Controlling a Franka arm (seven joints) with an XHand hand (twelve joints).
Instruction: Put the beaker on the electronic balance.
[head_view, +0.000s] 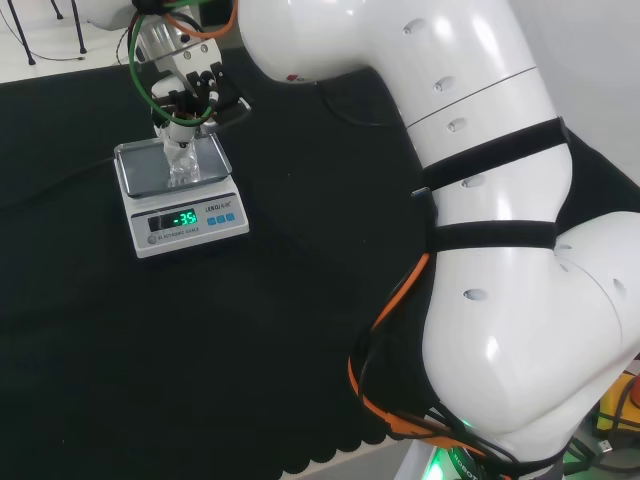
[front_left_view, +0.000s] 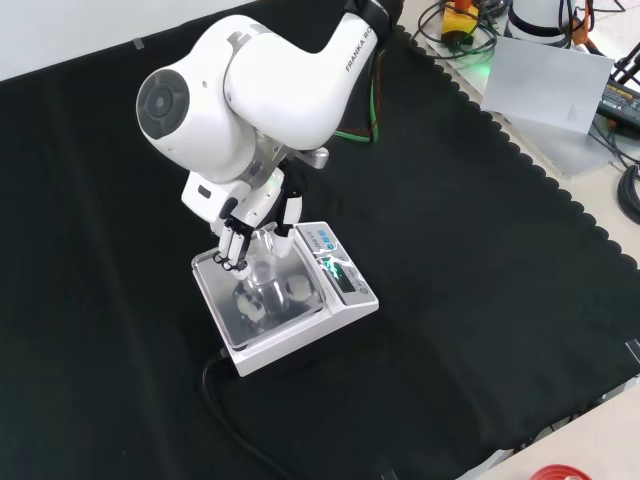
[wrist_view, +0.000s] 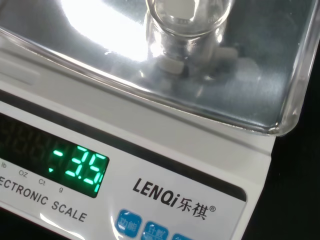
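Note:
The electronic balance stands on the black cloth at the left of the head view, its display lit green. A small clear glass beaker is held upright just above the steel pan. My hand hangs right above it with fingers curled down round the beaker's upper part. In the front view the hand comes down from under the big white link. The wrist view looks past the balance's front panel at the beaker, whose base is still just above the pan.
A black cable runs from the balance toward the cloth's near edge in the front view. The arm's white links stand at the right of the head view. A grey box and wiring lie beyond the cloth's scalloped edge.

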